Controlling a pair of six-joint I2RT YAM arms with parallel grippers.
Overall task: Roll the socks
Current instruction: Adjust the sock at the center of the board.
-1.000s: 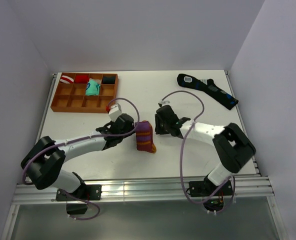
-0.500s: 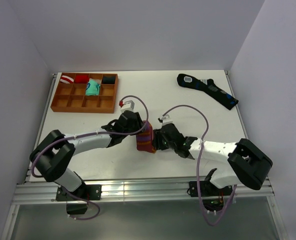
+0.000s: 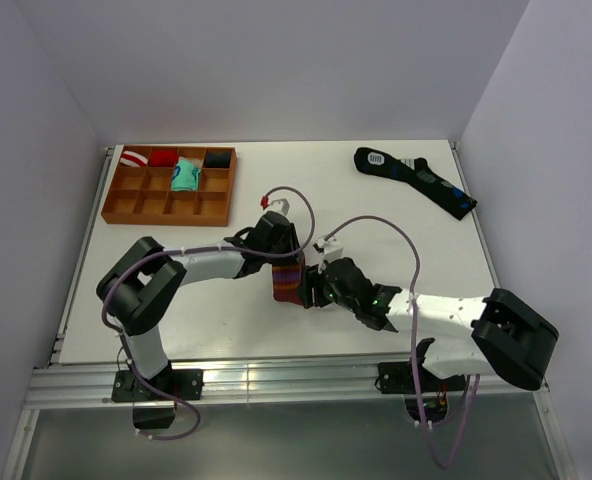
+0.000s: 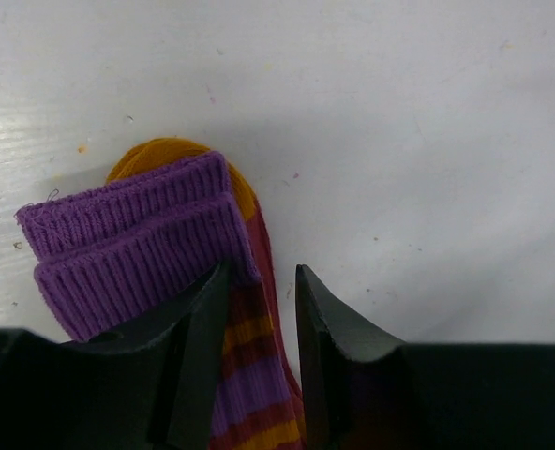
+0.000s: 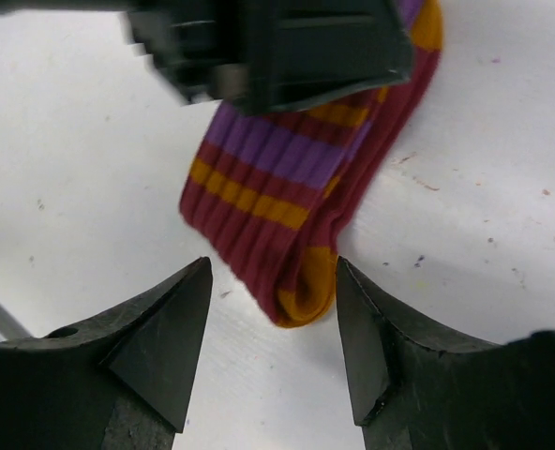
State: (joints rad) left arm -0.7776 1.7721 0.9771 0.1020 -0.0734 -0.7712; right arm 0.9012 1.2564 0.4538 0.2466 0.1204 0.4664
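The white table (image 3: 406,240) carries a wooden tray (image 3: 166,219) at its far left and a black sock (image 3: 416,178) at its far right. The folded socks (image 3: 288,283) lie near the middle, between both grippers. The left gripper (image 4: 259,277) stands narrow, closing on their striped part just below the purple cuff. The right gripper (image 5: 270,267) is spread wide, with the orange end between its fingertips.

Overhead plus close wrist-cams (socks (image 3: 288,283) shared)
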